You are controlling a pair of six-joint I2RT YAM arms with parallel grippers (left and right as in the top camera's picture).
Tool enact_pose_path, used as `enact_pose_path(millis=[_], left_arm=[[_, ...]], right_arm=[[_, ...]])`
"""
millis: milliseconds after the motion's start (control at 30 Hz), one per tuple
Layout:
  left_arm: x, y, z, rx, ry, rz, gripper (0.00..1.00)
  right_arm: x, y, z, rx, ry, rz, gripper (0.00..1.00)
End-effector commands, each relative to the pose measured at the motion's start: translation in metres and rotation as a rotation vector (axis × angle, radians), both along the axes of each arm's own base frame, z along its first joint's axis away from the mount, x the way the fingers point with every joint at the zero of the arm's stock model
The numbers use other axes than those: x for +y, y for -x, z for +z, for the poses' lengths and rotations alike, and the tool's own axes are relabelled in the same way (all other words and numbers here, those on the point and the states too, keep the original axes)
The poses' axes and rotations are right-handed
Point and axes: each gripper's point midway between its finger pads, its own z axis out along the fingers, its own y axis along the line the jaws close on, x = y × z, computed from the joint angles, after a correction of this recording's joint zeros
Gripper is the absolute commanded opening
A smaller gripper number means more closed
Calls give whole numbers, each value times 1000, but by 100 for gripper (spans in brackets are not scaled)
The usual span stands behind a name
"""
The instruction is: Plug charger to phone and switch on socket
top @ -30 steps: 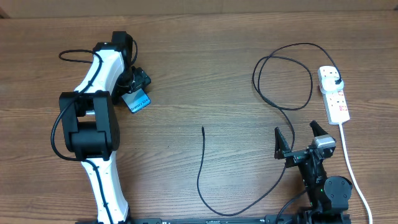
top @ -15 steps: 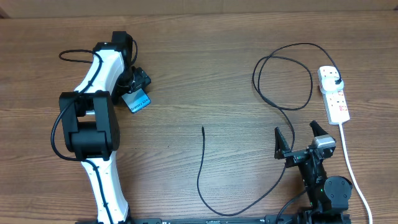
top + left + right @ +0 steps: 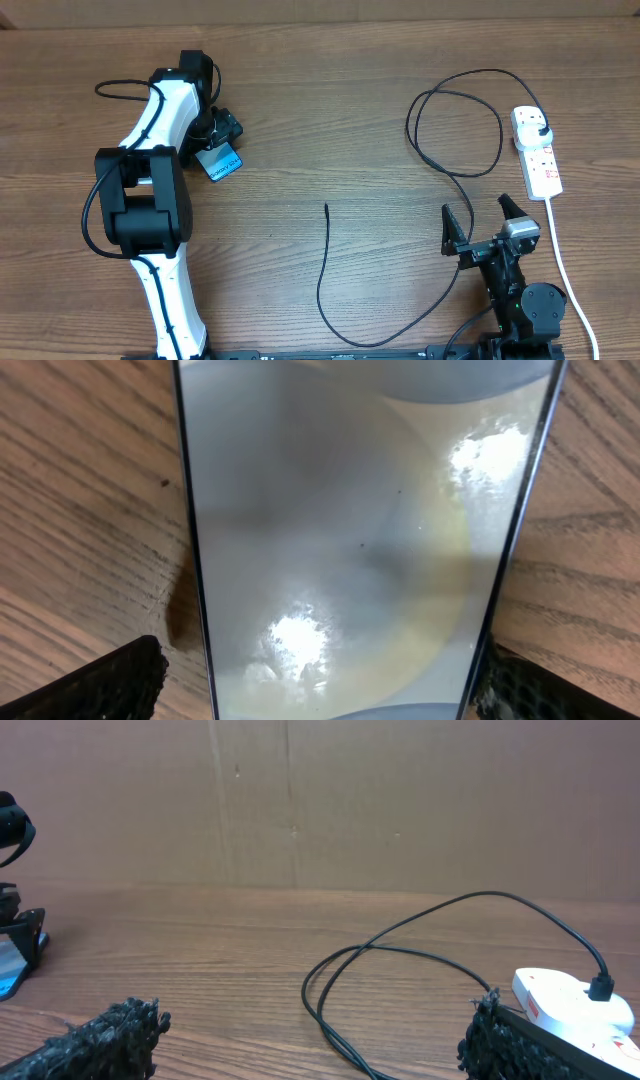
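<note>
Wooden table (image 3: 330, 120); phone (image 3: 222, 163) at left side, screen text too small to read; left gripper (image 3: 216, 138) spread astride it, slight gap at one finger; charger (image 3: 322, 270) loose mid-table, its plug in socket (image 3: 540, 160) at right, markings illegible; right gripper (image 3: 482, 222) wide apart, empty.

The table (image 3: 330, 110) was matt wood with clear grain. The phone (image 3: 350, 540) had a glossy, smooth screen. My right fingertips (image 3: 105, 1040) were black and rough; the socket (image 3: 543, 170) looked smooth white plastic.
</note>
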Motion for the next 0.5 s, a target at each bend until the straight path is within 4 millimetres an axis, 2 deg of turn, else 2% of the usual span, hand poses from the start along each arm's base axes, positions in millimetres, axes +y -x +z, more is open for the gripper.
enact_pose_path(millis=[0,467], left_arm=[[3,18,-34,90,-18,-24,100],[3,8,-34,47,-17,-29,100]], right_arm=[[-2,0,-2,-3,-5,-10,100],[-2,0,-2,-3,-5,-10,100]])
